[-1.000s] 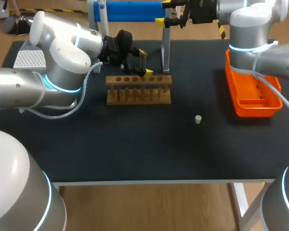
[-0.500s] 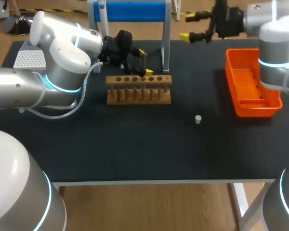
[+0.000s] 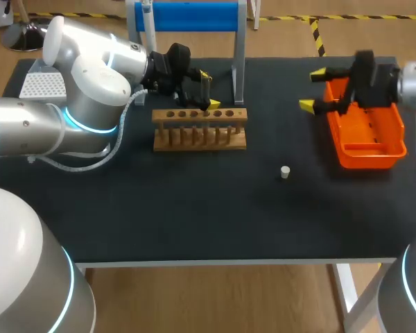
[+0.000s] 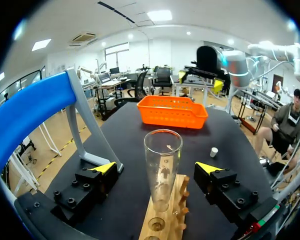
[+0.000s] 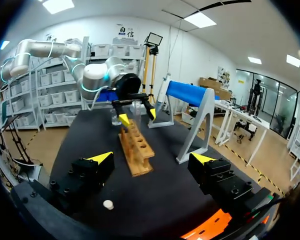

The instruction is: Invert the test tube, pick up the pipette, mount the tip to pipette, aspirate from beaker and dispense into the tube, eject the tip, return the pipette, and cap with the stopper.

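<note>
Black table (image 3: 194, 208), seen from my head camera. My left arm (image 3: 90, 83) enters from the left with its wrist level behind the wooden rack (image 3: 200, 128). The left gripper (image 3: 208, 89) has its fingers spread wide, one on each side of the glass test tube (image 4: 162, 165). The tube stands upright in a rack hole, open mouth up, and touches neither finger. My right arm (image 3: 412, 76) enters from the right. The right gripper (image 3: 313, 89) is held level at the orange tray (image 3: 367, 161), on the side facing the rack, with its fingers wide apart and holding nothing. The white stopper (image 3: 285, 171) lies on the table between rack and tray, well apart from both grippers. Compared with a second ago, the right gripper has swung from beside the blue stand (image 3: 187, 15) at the far edge across to the tray. The left arm, tube and stopper are unmoved.
</note>
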`<action>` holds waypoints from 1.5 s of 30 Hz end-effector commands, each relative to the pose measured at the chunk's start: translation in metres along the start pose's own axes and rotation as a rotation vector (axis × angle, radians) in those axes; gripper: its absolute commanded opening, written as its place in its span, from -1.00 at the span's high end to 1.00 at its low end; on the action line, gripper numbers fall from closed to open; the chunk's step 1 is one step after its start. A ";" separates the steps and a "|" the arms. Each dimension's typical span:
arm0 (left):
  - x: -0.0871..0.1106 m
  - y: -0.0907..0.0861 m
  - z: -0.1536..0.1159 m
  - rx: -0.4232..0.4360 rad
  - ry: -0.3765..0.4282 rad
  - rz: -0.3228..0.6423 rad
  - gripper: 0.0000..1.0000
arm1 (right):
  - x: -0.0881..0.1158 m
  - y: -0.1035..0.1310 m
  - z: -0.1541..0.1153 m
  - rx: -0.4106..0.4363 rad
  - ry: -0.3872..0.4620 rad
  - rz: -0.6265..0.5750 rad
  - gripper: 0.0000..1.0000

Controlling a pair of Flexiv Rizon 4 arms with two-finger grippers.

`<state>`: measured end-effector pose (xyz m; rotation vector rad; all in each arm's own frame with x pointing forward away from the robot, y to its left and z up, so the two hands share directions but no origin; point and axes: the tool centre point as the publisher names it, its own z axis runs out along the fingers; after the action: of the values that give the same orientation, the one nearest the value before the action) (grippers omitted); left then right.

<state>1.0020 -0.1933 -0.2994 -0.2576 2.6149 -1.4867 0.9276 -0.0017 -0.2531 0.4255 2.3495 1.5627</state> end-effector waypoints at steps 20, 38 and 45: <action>0.000 0.001 0.000 0.002 0.000 0.001 -1.00 | 0.037 -0.011 -0.017 0.025 -0.062 -0.005 -1.00; 0.000 0.001 0.000 0.002 0.000 0.001 -1.00 | 0.077 -0.076 0.004 0.104 -0.116 0.063 -1.00; 0.000 0.001 0.000 0.002 0.000 0.001 -1.00 | 0.092 -0.095 0.011 0.144 -0.110 0.074 -1.00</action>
<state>1.0020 -0.1932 -0.2995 -0.2574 2.6146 -1.4875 0.8425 0.0044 -0.3455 0.6159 2.3923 1.3822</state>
